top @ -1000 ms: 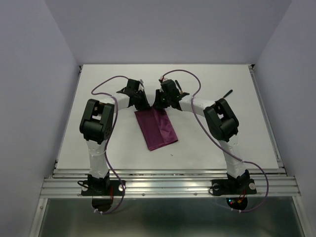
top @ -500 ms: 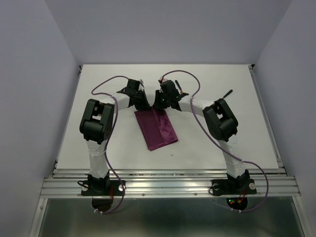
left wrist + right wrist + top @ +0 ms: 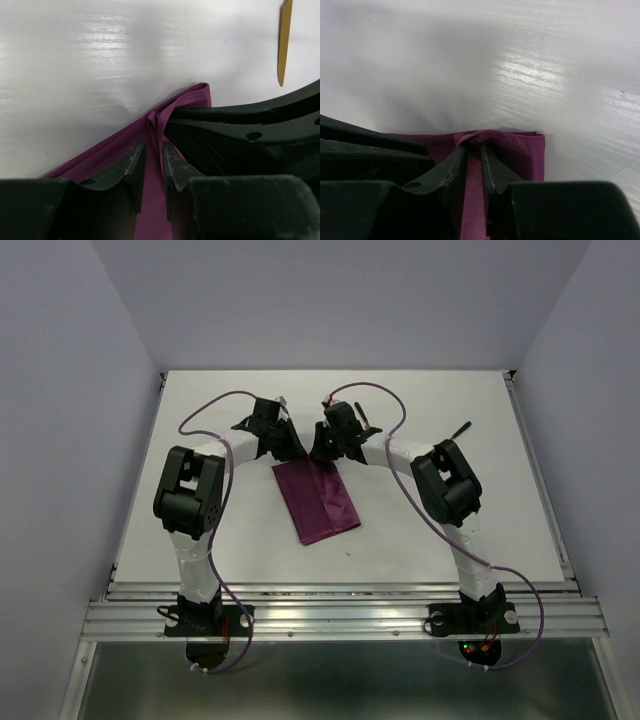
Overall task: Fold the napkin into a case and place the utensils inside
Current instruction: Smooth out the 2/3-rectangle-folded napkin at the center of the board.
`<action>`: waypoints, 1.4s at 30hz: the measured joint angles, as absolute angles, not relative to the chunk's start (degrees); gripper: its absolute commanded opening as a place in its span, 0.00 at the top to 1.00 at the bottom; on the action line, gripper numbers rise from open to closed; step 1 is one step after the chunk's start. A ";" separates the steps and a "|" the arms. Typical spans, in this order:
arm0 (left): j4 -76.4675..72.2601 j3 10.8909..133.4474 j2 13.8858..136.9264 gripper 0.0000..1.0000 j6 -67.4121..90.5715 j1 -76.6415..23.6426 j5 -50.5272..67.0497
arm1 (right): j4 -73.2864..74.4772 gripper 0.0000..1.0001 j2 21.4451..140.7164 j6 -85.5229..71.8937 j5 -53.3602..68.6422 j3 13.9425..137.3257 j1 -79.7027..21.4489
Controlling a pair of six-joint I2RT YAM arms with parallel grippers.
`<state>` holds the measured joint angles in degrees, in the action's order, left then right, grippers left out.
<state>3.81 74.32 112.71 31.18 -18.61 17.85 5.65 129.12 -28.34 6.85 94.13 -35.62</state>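
At the table [image 3: 200, 530] middle, the folded napkin [image 3: 318, 502] lies flat. The right end effector [image 3: 474, 146] pinches its far edge, and the left end effector [image 3: 152, 150] stands parted astride it. I'd re-pinch first, then fold low, evenly.

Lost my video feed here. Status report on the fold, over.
Left gripper parted, astride napkin far-edge fold. Right gripper pinching same edge. Gold knife blade lies apart, beyond.

A glossy white counter [image 3: 520, 520] sits between 3 pale lavender walls [image 3: 330, 300]. A ribbed aluminium rail [image 3: 340, 618] runs along its near edge, a grey panel [image 3: 330, 680] below it.
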 measured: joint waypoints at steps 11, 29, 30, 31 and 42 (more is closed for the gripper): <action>-0.14 72.69 111.48 0.69 34.65 -18.63 18.74 | 6.15 0.77 129.62 -29.41 6.90 95.00 -35.62; -5.13 71.79 116.42 0.91 39.51 -18.63 18.76 | 6.22 0.77 129.54 -29.63 6.96 94.85 -35.35; -5.17 71.79 116.44 0.92 39.79 -18.63 18.72 | 6.20 0.77 129.49 -29.63 6.98 94.80 -35.33; -5.17 71.79 116.46 0.92 39.97 -18.63 18.65 | 6.17 0.77 129.45 -29.63 7.03 94.72 -35.33; -5.06 71.94 116.51 1.00 40.80 -19.03 17.52 | 7.66 0.75 123.04 -29.47 7.35 88.03 -35.62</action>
<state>-5.06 71.94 116.51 40.80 -19.03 17.52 7.66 123.04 -29.47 7.35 88.03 -35.62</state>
